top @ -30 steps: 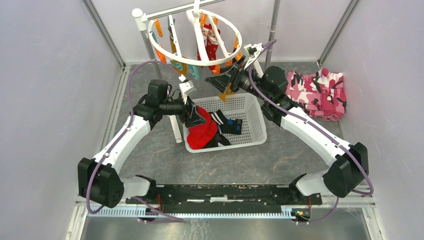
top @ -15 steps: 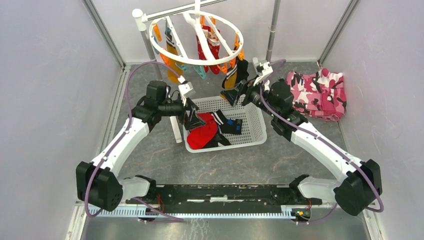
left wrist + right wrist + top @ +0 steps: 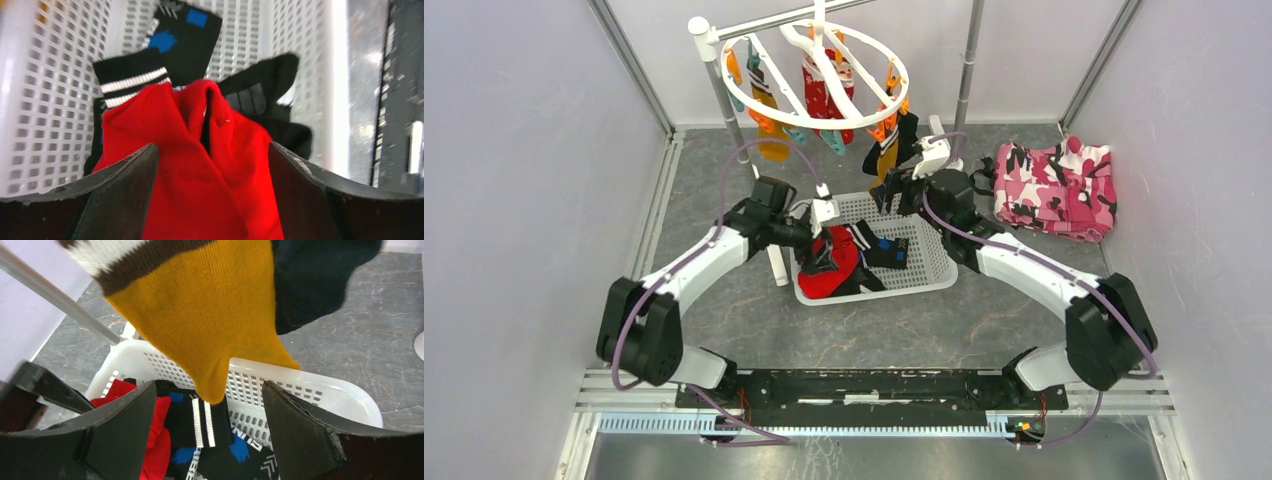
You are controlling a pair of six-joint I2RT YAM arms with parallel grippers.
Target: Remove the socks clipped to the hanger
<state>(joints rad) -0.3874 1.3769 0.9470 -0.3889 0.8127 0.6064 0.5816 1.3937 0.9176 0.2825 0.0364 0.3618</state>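
Knitted mustard sock (image 3: 210,315), probably clipped, dangles above perforated basket (image 3: 325,396).

Readable text: we find none anywhere.
Black sock (image 3: 220,462) in the basket (image 3: 310,390): we see white marks, perhaps letters, beside blue patches, too partial to read.

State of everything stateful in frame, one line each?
left gripper: open, over the red sock
right gripper: open, facing the mustard sock
red sock: unclipped, crumpled in basket
mustard sock: clipped, hanging
hanger: hanging, other socks clipped on it
basket: upright, also holds black socks
pink cloth: crumpled heap
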